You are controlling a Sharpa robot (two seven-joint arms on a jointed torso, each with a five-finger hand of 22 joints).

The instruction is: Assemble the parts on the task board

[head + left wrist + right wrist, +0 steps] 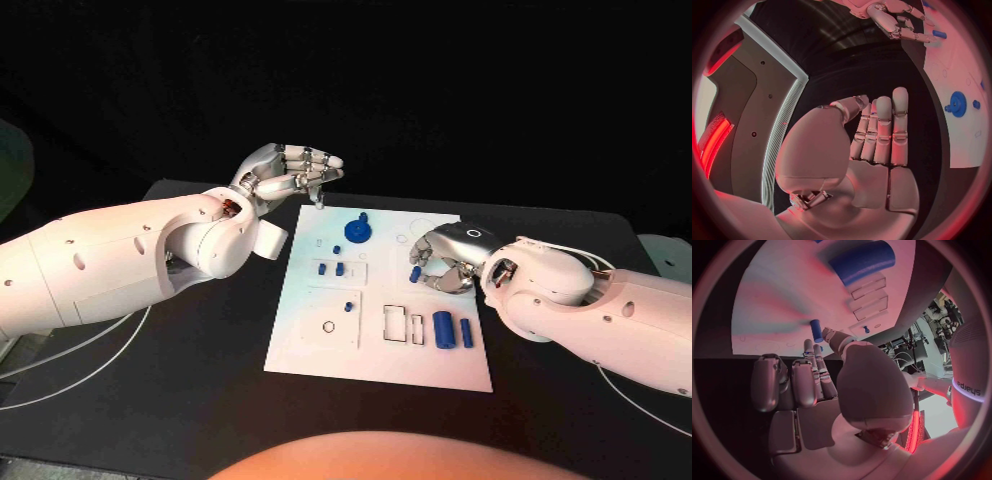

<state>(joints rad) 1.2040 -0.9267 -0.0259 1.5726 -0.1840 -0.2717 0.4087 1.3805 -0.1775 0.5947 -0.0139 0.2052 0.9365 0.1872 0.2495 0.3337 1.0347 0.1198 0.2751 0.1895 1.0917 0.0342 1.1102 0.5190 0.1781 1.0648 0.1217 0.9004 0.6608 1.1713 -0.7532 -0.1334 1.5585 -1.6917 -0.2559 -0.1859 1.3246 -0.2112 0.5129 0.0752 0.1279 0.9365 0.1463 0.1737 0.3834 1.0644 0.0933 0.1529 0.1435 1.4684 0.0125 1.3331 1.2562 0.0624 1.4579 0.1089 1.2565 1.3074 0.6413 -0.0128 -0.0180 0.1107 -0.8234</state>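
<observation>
On white task board [378,360]: blue gear [358,231], small blue cylinders [444,329].

The head camera looks steeply down from above the worktop [173,420], with the task board [382,350] centred and both arms entering from the sides. The left wrist camera sits close behind the left hand [873,150], facing along its palm; the task board [954,65] lies at its 2 o'clock, with the right hand [898,20] at 12. The right wrist camera sits just behind the right hand [817,385], very near the task board [786,305] at 12 o'clock. All three views share the board.
</observation>
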